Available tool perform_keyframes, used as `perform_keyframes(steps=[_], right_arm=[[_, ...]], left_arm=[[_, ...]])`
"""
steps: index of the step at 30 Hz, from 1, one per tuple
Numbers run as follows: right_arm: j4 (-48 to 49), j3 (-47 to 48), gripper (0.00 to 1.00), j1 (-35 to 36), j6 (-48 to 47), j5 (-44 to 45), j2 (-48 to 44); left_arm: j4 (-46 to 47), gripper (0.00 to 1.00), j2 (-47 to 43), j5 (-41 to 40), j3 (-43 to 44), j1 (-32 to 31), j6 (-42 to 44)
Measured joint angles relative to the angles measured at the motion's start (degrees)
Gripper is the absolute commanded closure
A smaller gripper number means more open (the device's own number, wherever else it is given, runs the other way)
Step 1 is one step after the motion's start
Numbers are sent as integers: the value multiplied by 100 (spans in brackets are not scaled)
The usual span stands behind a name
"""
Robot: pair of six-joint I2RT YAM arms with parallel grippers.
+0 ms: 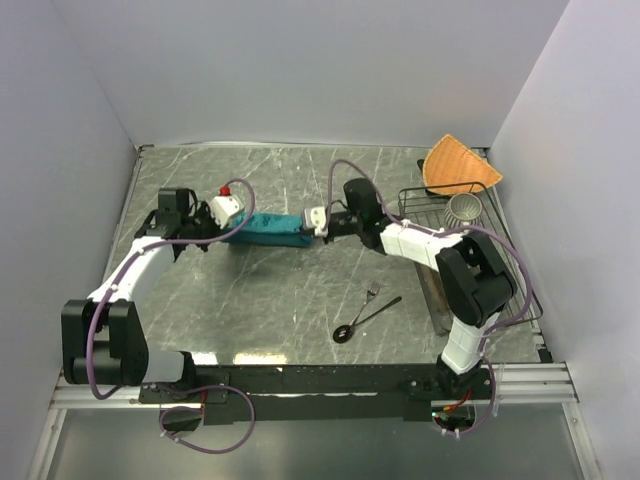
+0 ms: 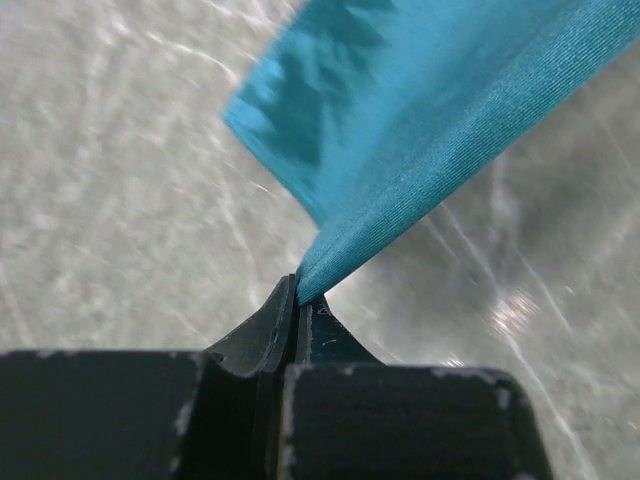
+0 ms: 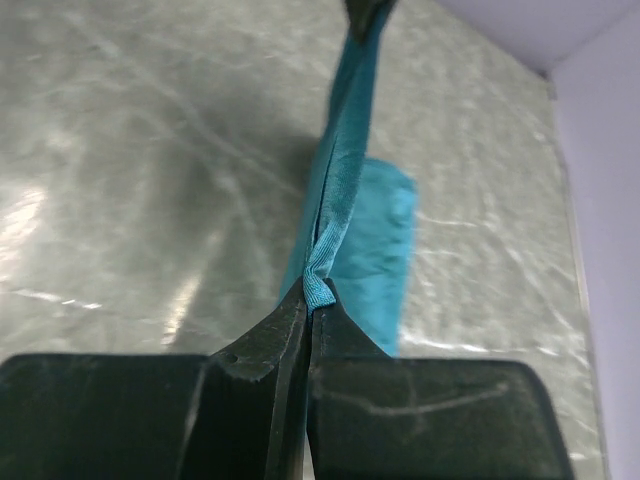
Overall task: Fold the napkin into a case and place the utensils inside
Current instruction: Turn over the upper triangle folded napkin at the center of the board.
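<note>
Napkin (image 1: 270, 230) between left pincer (image 1: 240, 222) and right pincer (image 1: 310, 230); utensils (image 1: 372, 315) nearer.

open tabletop (image 1: 260, 300) beside fork (image 1: 373, 292) and spoon (image 1: 370, 317), wire rack (image 1: 520, 280) blocking right

White links (image 1: 135, 268), black joints (image 1: 468, 283), purple cables (image 1: 331, 190) looping; black tool fingers (image 2: 265, 335), edges scuffed white.

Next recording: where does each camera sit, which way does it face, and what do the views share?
Top external: fixed above and behind the bases, looking down on the grey marbled table; both arms show whole.
Left wrist: on the left wrist, facing along the left gripper, shut on the teal soft cloth napkin.
Right wrist: on the right wrist, facing along the right gripper, shut on the napkin's other end.
Shared: all show the napkin.
</note>
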Motion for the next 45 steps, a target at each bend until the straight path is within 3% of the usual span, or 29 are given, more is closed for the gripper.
perform_keyframes(steps=[17,30,38,40,41,43,45], right_arm=[[-1725,-826,100,538,-1950,149,-328],[-2916,-721,100,879,-3298,619,-317],[-3504,-529,100,1056,-3836,909,-155],[-3635,-476,100,1088,-3919,962,-127],[-3685,-448,88,1104,-3954,986,-111],[-3775,-417,74,1113,-4013,1029,-94],[-3952,-411,54,1113,-4065,1126,-90]], left_arm=[[-608,99,-560,-203,-1429,-581,116],[-894,95,-586,-393,-1550,-918,87],[-1082,88,-586,-483,-1554,-1086,105],[-1104,80,-588,-492,-1572,-1117,127],[-1115,75,-590,-507,-1585,-1130,140],[-1165,63,-590,-553,-1591,-1141,168],[-1235,53,-599,-647,-1591,-1139,205]])
